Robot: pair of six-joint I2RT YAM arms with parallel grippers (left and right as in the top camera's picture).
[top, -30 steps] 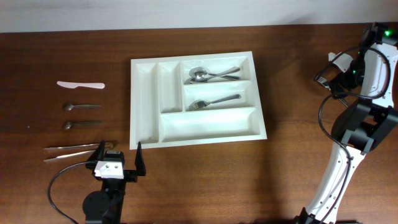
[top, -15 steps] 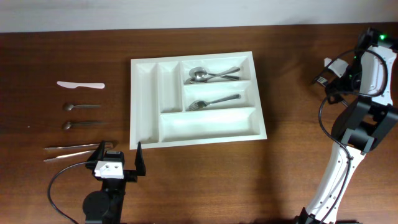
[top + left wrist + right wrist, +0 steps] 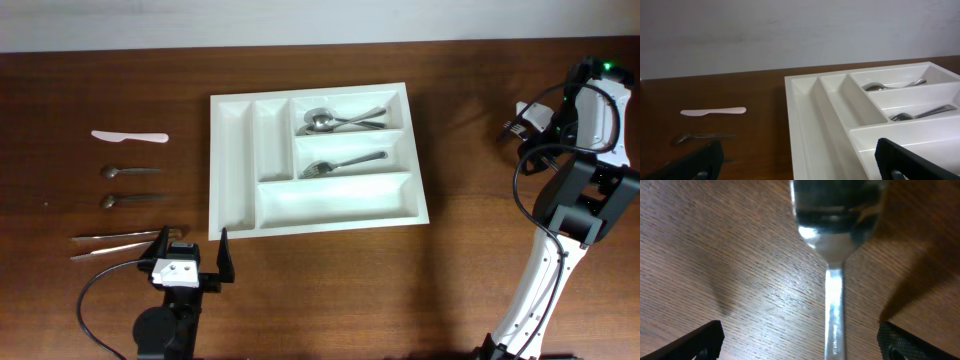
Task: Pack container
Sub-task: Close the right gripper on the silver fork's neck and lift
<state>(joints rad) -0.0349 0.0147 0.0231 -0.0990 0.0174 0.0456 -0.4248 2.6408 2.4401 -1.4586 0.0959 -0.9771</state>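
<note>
Brown table [image 3: 480, 70], seen from above: only the right arm [image 3: 590, 110] has moved, leaning over a little more. The tray [image 3: 235, 160] sits far to its left.

Left wrist: the left gripper [image 3: 192, 245] has its fingers apart, with the tray just ahead.

Right wrist: the right gripper [image 3: 805, 340] is wide apart, and a fork [image 3: 834, 295] lies loose between its fingers. It looks ready to grab it.

The white plastic cutlery tray [image 3: 335, 200] lies flat mid-tabletop [image 3: 470, 270], slightly skewed. It has two narrow upright compartments on its left and three long crosswise ones. The top crosswise compartment holds spoons [image 3: 322, 121], the middle one a fork [image 3: 322, 167].
</note>
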